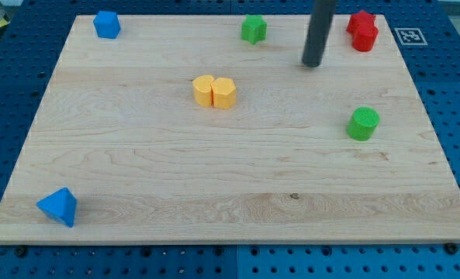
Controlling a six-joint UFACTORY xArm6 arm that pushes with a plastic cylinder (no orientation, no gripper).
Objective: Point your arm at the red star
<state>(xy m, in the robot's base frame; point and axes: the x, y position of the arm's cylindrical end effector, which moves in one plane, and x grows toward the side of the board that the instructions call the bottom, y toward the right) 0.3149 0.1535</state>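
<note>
The red star (361, 20) sits at the view's top right of the wooden board (230, 178), touching a second red block (364, 38) just below it. My tip (313, 64) is the lower end of a dark rod coming down from the view's top. It stands left of and slightly below the red pair, a short gap away, not touching them.
A green star (253, 29) lies left of my tip at the top. A green cylinder (362, 124) is at the right middle. Two yellow blocks (214, 91) touch near the centre. A blue block (106, 24) is top left, a blue pyramid (58, 206) bottom left.
</note>
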